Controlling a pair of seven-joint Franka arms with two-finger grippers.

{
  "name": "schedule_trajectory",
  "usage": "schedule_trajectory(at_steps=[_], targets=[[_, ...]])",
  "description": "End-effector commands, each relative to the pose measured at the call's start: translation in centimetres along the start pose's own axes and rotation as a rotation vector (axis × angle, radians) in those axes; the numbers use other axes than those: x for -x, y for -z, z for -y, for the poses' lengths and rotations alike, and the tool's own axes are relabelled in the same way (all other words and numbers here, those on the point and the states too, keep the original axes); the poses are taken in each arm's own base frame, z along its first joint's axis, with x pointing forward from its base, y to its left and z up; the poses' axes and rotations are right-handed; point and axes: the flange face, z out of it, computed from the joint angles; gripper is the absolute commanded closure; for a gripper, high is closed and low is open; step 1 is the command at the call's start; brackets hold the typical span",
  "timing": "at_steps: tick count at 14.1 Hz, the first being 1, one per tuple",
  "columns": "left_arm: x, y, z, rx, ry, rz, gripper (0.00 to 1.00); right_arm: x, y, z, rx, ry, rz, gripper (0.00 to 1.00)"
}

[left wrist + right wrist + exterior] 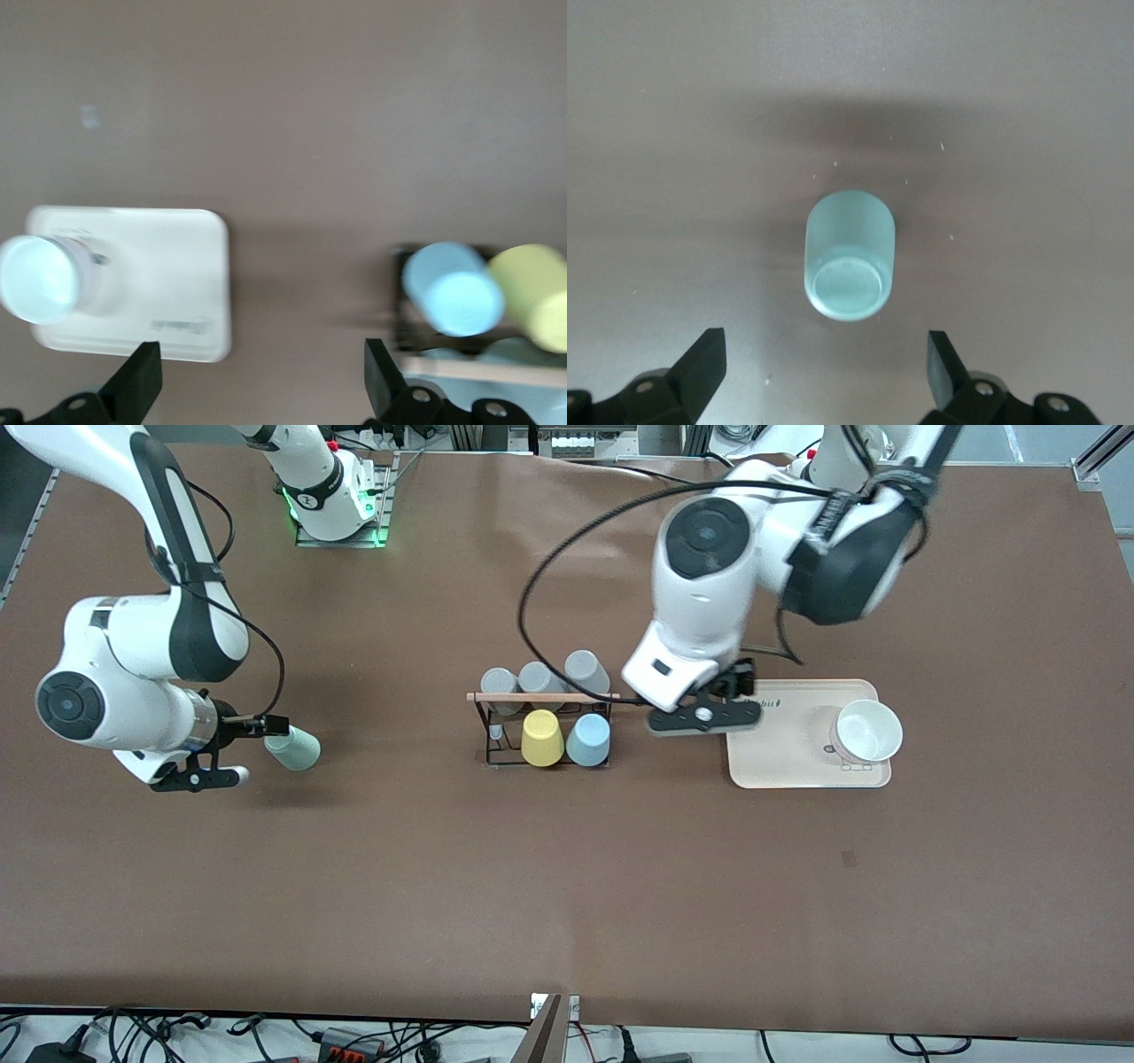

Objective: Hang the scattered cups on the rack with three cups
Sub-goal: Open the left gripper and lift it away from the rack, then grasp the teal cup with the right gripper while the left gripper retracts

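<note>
I'm seeing the pale mint cup (294, 747) lying on its side on the brown tabletop (567, 886), toward the right arm's end. The light blue cup (588, 740) is hanging on the rack (540, 696) beside the yellow cup (541, 737). I'm holding the right claw (232, 751) wide open and empty beside the mint cup, the left claw (704, 716) open and empty between rack and beige tray (788, 766).

Rack (545, 726) sits mid-surface (567, 886), five cups hung on it: three on the side farther from the front camera, two on the nearer side. Tray (797, 766) beside it toward left arm's end, bowl (868, 731) on the tray. Lone cup (294, 747) lies on its side toward right arm's end.
</note>
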Motion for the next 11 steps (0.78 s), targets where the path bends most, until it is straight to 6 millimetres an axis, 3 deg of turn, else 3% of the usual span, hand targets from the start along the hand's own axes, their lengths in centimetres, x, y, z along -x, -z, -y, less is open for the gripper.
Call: schedule_trajectory(at_steps=[1, 4, 6, 7, 8, 10, 11], targets=[[-1.4, 0.6, 6.6, 0.000, -0.134, 0.038, 0.00, -1.0, -2.4, -0.6, 0.006, -0.017, -0.001, 0.00], [-2.3, 2.3, 13.7, 0.038, -0.147, 0.078, 0.00, -0.9, -4.1, -0.8, 0.004, -0.019, 0.028, 0.00], [-2.1, 3.8, 20.1, 0.141, -0.085, 0.133, 0.00, -0.9, -5.5, -0.8, 0.004, -0.021, 0.039, 0.00], [-1.4, 4.9, 22.5, 0.161, -0.096, 0.121, 0.00, -0.8, -5.8, -0.7, 0.003, -0.019, 0.042, 0.00], [-0.7, 4.6, 25.9, 0.149, -0.100, 0.122, 0.00, -0.7, -6.1, -0.7, 0.003, -0.028, 0.048, 0.00], [1.5, 3.7, 29.6, 0.131, -0.088, 0.122, 0.00, -0.6, -6.9, -0.6, 0.004, -0.031, 0.047, 0.00], [2.9, 4.4, 31.7, 0.136, -0.053, 0.110, 0.00, -0.7, -6.9, -0.7, 0.004, -0.032, 0.032, 0.00]])
